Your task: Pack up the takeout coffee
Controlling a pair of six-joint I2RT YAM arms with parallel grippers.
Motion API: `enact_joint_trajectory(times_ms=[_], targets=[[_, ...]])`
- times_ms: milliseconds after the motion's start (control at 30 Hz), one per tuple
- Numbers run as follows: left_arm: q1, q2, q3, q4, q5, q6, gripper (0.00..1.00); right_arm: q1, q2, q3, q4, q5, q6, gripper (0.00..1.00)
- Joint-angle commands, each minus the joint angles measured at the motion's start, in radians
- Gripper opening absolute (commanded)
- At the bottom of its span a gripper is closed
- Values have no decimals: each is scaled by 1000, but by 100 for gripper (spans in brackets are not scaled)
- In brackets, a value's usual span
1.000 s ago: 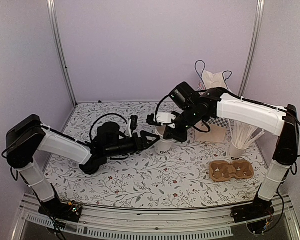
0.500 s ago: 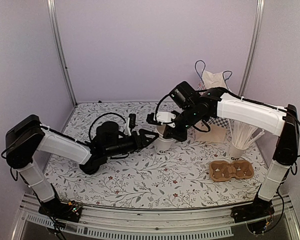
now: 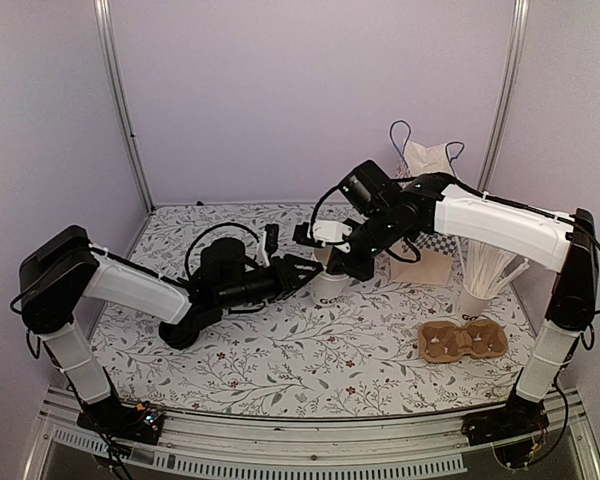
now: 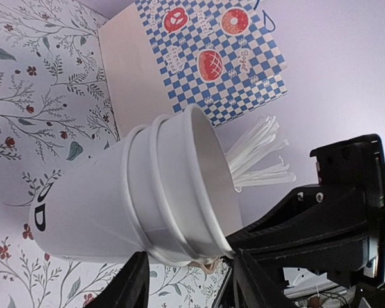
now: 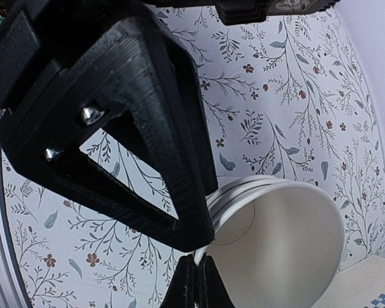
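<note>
The takeout coffee with the black lid is not in view. A stack of white paper cups (image 3: 329, 291) stands mid-table; it also shows in the left wrist view (image 4: 115, 205) and the right wrist view (image 5: 276, 237). My right gripper (image 3: 332, 264) is shut, pinching the rim of the top cup (image 5: 196, 273). My left gripper (image 3: 306, 272) is open, its two fingers straddling the stack's upper side (image 4: 189, 276). The checkered paper bag (image 3: 435, 248) lies flat behind the cups and shows in the left wrist view (image 4: 212, 58).
A white cup with lettering and white sticks (image 3: 477, 296) stands at the right. A brown cardboard cup carrier (image 3: 462, 340) lies in front of it. A white bag with dark handles (image 3: 425, 160) leans at the back right corner.
My left gripper has barely moved, still at the cup stack. My right gripper keeps its pinch on the top cup's rim and has barely shifted.
</note>
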Motion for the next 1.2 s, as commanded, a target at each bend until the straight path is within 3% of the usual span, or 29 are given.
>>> enact_joint_trajectory(times_ms=[0,300,367,500,900,1033,1167], targets=[[-3,26,14,8,13,-1,46,3,4,41,29,6,17,0],[-15,-1,-16,43,-16,8,50,3,10,39,48,52,37,0],[-16,-4,-17,42,-22,9,48,4,10,43,49,47,43,0],[-17,8,-19,44,-27,-6,35,3,16,50,45,40,45,0],[-15,47,3,69,-10,-27,35,5,15,47,4,-39,12,0],[-12,54,5,87,0,-34,37,6,19,46,-4,-47,5,0],[-17,47,3,78,15,-40,46,6,27,39,22,18,21,0]])
